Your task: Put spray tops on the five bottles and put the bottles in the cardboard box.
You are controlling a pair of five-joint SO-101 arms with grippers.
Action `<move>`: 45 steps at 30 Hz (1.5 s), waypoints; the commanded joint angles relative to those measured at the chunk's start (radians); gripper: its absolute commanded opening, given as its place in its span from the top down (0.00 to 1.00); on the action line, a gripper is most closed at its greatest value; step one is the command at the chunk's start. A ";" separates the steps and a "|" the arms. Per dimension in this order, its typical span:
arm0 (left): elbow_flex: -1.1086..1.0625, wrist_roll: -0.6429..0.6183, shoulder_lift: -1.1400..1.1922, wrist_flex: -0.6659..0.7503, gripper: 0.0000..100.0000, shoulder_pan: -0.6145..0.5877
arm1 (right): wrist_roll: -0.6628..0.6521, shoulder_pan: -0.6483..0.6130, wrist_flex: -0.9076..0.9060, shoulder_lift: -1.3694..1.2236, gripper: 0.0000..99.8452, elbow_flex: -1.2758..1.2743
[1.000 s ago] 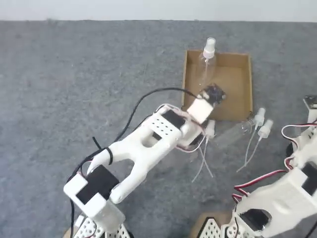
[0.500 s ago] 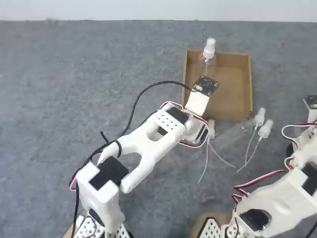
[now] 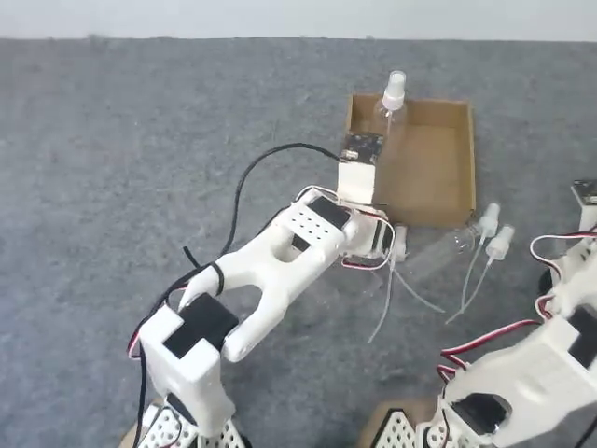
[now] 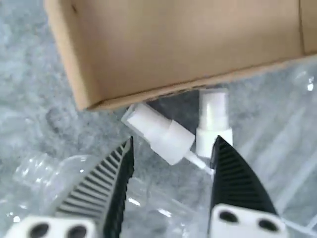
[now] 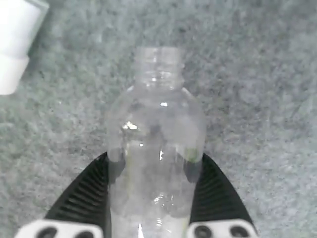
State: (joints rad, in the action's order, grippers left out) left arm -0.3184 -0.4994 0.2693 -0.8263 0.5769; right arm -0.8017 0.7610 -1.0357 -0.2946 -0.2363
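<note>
My left gripper [image 4: 173,144] is open and hovers low over the carpet, just outside the near wall of the cardboard box [image 4: 163,44]. Between its fingers lie two white spray tops [image 4: 159,134], one of them [image 4: 214,121] pointing at the box. An uncapped clear bottle [image 4: 44,171] lies beside them. My right gripper [image 5: 153,158] is shut on another clear bottle [image 5: 157,124] with a bare neck. In the high view the left arm [image 3: 298,247] stretches to the box [image 3: 438,187], where one capped bottle [image 3: 390,105] leans with its top at a far corner.
Two more spray tops [image 3: 491,219] [image 3: 502,243] with long thin tubes lie on the grey carpet right of the box's near corner, beside a clear bottle [image 3: 438,247] on its side. The right arm [image 3: 532,373] sits at the lower right. A white spray top [image 5: 14,47] lies near the held bottle.
The left arm's wrist has swung left and toward the box's near left corner. The loose tubes under it have shifted a little. The right arm has kept still.
</note>
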 commanded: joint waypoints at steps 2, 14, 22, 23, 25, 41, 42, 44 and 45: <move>0.085 -0.092 0.009 0.025 0.76 -0.008 | -0.014 0.013 0.012 0.012 0.97 0.000; 0.099 -0.063 0.066 -0.017 0.82 -0.008 | -0.014 0.013 0.012 0.012 0.97 0.000; 0.097 0.031 0.069 -0.144 0.83 -0.034 | -0.014 0.013 0.007 0.012 0.97 0.000; 0.097 0.048 0.066 -0.153 0.83 -0.051 | -0.014 0.013 0.005 0.012 0.97 0.000; 0.097 0.071 0.060 -0.173 0.83 -0.086 | -0.015 0.013 0.005 0.012 0.97 0.000; 0.107 0.230 0.060 -0.110 0.83 -0.358 | -0.028 0.013 0.004 0.012 0.97 0.000; 0.117 0.252 0.060 -0.115 0.83 -0.388 | -0.049 0.013 0.004 0.012 0.97 0.000; 0.148 0.295 0.069 -0.123 0.83 -0.459 | -0.075 0.013 0.002 0.012 0.97 -0.002; 0.162 0.324 0.071 -0.133 0.83 -0.494 | -0.078 0.013 0.002 0.012 0.97 -0.002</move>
State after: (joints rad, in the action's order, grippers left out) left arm -0.2447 -0.2647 0.3506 -0.9597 0.1979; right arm -0.8355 0.7610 -1.0357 -0.2946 -0.2363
